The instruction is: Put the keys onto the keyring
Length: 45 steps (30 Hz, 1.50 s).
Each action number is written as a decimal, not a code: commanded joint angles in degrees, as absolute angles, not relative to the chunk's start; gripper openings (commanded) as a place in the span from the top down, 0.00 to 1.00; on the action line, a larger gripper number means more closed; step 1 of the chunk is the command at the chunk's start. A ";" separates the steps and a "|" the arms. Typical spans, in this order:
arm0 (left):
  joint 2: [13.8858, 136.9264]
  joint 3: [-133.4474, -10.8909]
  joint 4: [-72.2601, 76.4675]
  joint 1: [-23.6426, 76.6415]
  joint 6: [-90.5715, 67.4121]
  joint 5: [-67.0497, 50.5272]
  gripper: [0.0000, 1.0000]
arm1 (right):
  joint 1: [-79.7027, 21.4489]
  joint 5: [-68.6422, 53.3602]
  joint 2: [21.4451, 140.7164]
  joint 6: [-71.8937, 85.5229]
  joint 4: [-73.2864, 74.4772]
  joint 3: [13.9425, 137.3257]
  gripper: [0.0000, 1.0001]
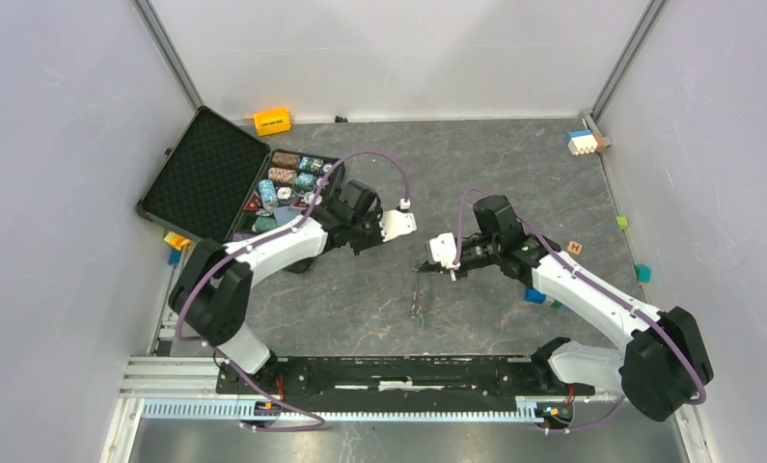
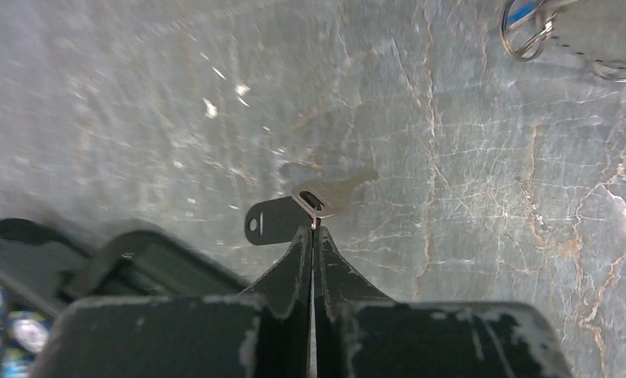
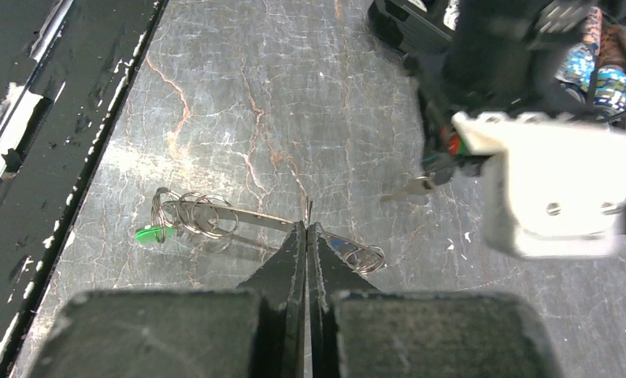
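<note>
My left gripper (image 2: 314,228) is shut on the black key (image 2: 272,223), pinching it where the black head meets the metal blade (image 2: 337,192), above the table. My right gripper (image 3: 306,226) is shut on the keyring (image 3: 250,217), seen edge-on as a flat metal strip held above the table. Several small split rings hang from it. The green key (image 3: 153,233) hangs at its left end, the blue key (image 3: 347,250) at its right. In the top view the two grippers (image 1: 399,226) (image 1: 425,266) face each other at mid-table, a short gap apart. The keyring also shows in the left wrist view (image 2: 589,35).
An open black case (image 1: 205,174) with poker chips (image 1: 292,178) lies at the back left. An orange block (image 1: 272,121) sits at the back wall, white and blue blocks (image 1: 582,142) in the back right corner, a blue block (image 1: 535,295) under my right arm.
</note>
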<state>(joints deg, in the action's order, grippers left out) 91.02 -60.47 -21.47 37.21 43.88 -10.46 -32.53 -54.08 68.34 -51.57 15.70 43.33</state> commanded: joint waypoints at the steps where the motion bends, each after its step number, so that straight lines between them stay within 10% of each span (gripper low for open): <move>1: 94.08 -57.32 -14.48 37.18 34.29 -8.72 0.94 | -32.70 -54.45 66.24 -53.39 14.00 43.55 1.00; 12: 93.82 -56.90 -15.42 30.69 25.58 -17.56 0.57 | -32.68 -54.05 66.25 -54.83 15.13 43.49 1.00; 21: 97.45 -62.19 -25.03 28.32 22.86 -21.66 0.45 | -32.66 -54.12 66.11 -56.32 16.41 43.68 1.00; 45: 104.21 -65.69 -27.22 29.25 17.89 -20.56 0.69 | -32.67 -54.76 66.05 -57.71 17.48 43.24 1.00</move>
